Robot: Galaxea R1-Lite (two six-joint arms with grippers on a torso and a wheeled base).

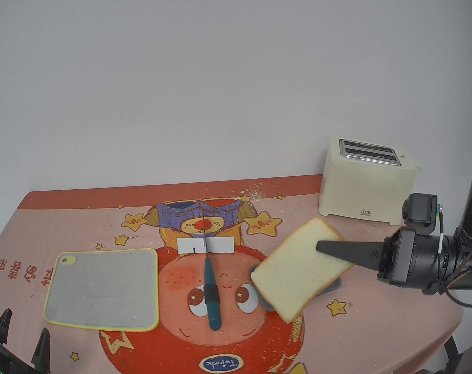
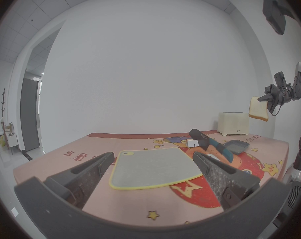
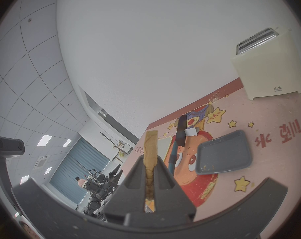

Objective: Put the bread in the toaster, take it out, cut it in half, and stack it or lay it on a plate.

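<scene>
A slice of white bread (image 1: 298, 271) hangs in the air above the grey plate (image 1: 333, 285), pinched at its edge by my right gripper (image 1: 327, 247), which is shut on it. In the right wrist view the bread (image 3: 150, 150) stands edge-on between the fingers, with the plate (image 3: 223, 152) below. The cream toaster (image 1: 367, 181) stands at the back right, its two slots showing nothing in them. A teal-handled knife (image 1: 211, 286) lies mid-table. My left gripper (image 2: 150, 173) is open, low at the front left, near the grey cutting board (image 2: 153, 166).
The yellow-rimmed cutting board (image 1: 103, 289) lies at the front left. A white card (image 1: 205, 245) sits at the knife's blade. The table (image 1: 392, 328) wears a pink cartoon cloth; its back edge runs close behind the toaster.
</scene>
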